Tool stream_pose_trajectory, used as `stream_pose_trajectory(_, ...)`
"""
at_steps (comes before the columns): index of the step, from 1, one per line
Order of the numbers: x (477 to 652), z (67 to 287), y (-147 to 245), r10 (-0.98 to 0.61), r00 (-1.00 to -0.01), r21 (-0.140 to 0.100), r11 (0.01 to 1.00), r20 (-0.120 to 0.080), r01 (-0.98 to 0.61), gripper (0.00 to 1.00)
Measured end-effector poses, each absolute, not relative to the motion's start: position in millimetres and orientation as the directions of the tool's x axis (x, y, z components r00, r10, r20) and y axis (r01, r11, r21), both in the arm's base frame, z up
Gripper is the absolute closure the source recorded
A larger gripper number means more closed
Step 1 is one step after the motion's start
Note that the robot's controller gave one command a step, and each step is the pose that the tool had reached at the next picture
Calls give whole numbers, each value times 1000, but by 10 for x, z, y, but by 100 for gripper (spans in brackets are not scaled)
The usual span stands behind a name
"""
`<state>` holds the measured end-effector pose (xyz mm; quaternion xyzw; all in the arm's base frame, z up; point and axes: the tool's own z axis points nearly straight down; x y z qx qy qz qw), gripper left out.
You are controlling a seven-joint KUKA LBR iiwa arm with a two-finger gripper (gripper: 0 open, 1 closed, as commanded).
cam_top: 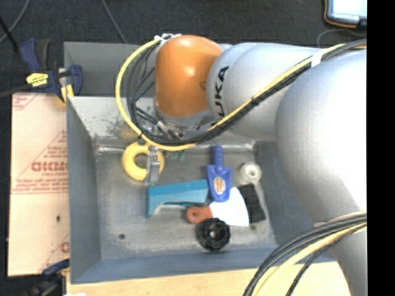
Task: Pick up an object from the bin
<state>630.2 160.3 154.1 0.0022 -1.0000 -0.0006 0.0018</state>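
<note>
My gripper [152, 166] reaches down from under the orange wrist cover at the bin's back left. It stands at the right side of a yellow ring-shaped tape roll [133, 161] that lies flat on the floor, and it overlaps the roll's rim. Just in front lies a light blue block-shaped piece [175, 197]. To its right, a blue scoop-like hand tool points its handle toward the back wall.
A small orange-red piece [197, 214], a white brush with black bristles [239, 209] and a black round knob [213, 234] lie front right. A small white cap [250, 172] sits by the right wall. The arm covers the bin's back and right side.
</note>
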Motion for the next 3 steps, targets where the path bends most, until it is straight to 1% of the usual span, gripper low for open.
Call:
stream_pose_trajectory(1, 6314, 1593, 1597, -2, -1000, 2, 1000, -3, -2, 0)
stream_pose_trajectory(2, 5993, 1094, 1233, -102, -995, 1, 995, -4, -102, 0)
stream_pose_trajectory(3, 5767, 1176, 950, -55, -998, 2, 998, 1, -55, 0)
